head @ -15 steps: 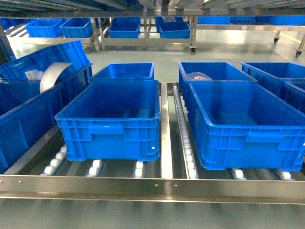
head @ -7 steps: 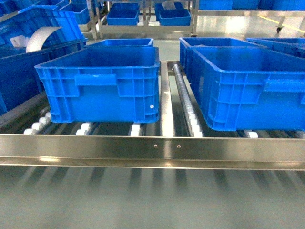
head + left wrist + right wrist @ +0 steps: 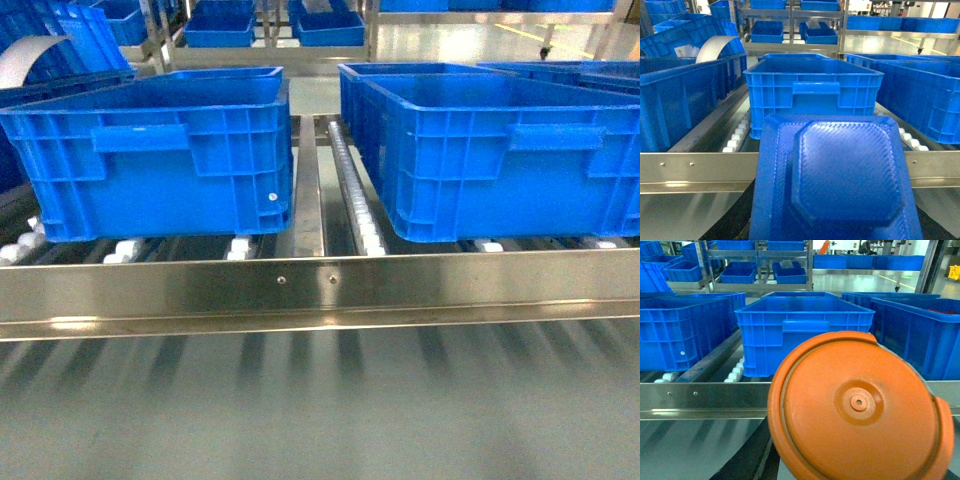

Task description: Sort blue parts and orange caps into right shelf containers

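We face the shelf's steel front rail (image 3: 320, 290) with two big blue crates on the rollers behind it, the left crate (image 3: 160, 160) and the right crate (image 3: 500, 150), standing apart with a roller track (image 3: 350, 190) between them. On the left wrist view a blue part (image 3: 840, 185), a moulded tray-like piece, fills the foreground right in front of the camera, so we judge the left arm is carrying it; on the right wrist view an orange cap (image 3: 860, 410) sits just as close. Both sets of fingers are most likely clamped on these pieces. From this low angle the crate interiors are hidden, so what has already been sorted is unknown. Both pieces are short of the rail, so by our reading both drops are yet to come.
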